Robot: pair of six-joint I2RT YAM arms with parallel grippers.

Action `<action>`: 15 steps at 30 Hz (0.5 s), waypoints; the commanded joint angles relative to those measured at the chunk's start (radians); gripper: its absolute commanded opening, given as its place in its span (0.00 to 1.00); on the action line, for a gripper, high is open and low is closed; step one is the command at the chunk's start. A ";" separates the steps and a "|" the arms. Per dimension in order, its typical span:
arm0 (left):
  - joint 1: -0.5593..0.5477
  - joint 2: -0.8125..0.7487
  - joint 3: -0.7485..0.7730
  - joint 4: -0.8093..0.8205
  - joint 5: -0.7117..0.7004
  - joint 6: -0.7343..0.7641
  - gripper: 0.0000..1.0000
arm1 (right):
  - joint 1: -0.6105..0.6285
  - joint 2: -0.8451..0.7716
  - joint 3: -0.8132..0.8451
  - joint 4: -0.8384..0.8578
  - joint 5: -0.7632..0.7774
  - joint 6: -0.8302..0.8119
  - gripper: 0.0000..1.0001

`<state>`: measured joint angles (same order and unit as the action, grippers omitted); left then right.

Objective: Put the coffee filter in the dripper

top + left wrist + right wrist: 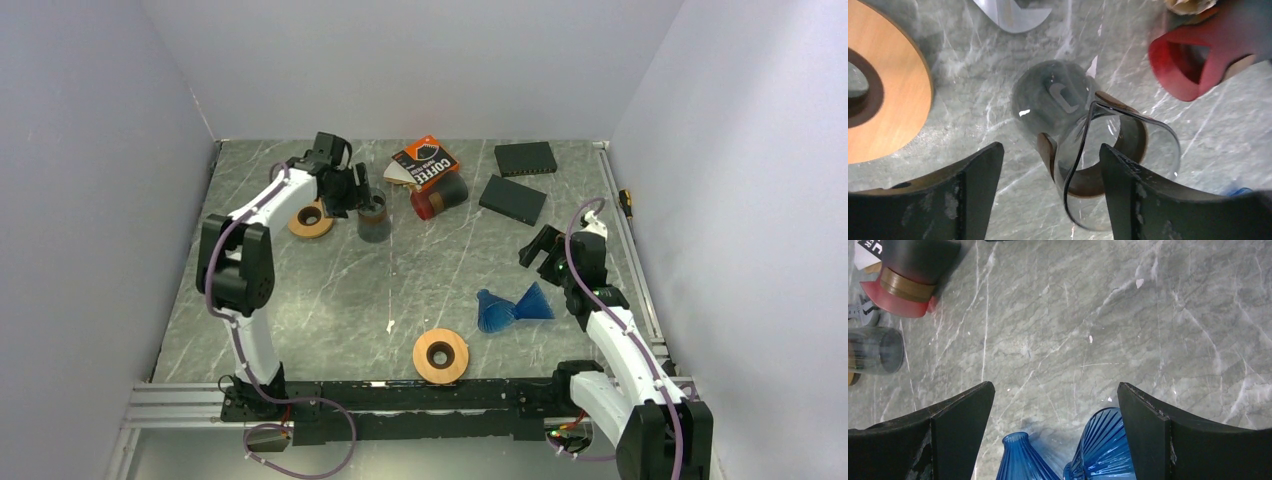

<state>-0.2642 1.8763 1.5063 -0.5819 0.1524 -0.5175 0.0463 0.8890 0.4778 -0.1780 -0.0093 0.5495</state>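
A pack of coffee filters (425, 160) lies at the back of the table, with pale filters (397, 172) showing at its left end. A smoky glass dripper (373, 217) with a wooden collar stands just in front of it. My left gripper (362, 195) hangs over the dripper's rim. In the left wrist view the glass wall (1088, 150) passes between the open fingers (1050, 165), and neither finger presses on it. Two blue ribbed drippers (495, 310) (535, 302) lie on their sides near the right arm. My right gripper (540, 250) is open above them (1055, 405) and holds nothing.
A red dripper (438, 195) with a dark top lies on its side beside the filter pack. Wooden rings sit at the back left (311, 218) and front centre (440, 355). Two black boxes (525, 158) (512, 199) lie at the back right. Walls enclose the table.
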 commanded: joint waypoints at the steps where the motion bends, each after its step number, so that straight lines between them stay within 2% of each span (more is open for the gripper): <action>1: -0.060 0.046 0.091 -0.126 -0.091 0.054 0.72 | -0.005 -0.010 0.060 -0.015 -0.006 -0.023 1.00; 8: -0.090 0.022 0.090 -0.184 -0.139 0.051 0.58 | -0.005 -0.012 0.091 -0.041 -0.024 -0.039 1.00; 13: -0.090 -0.030 0.047 -0.177 -0.106 0.049 0.37 | -0.004 0.000 0.100 -0.036 -0.041 -0.043 1.00; 15: -0.090 -0.052 0.030 -0.177 -0.090 0.045 0.34 | -0.004 0.009 0.100 -0.031 -0.044 -0.042 1.00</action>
<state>-0.3584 1.9213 1.5581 -0.7387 0.0483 -0.4725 0.0463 0.8898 0.5346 -0.2234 -0.0349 0.5228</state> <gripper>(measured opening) 0.365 0.994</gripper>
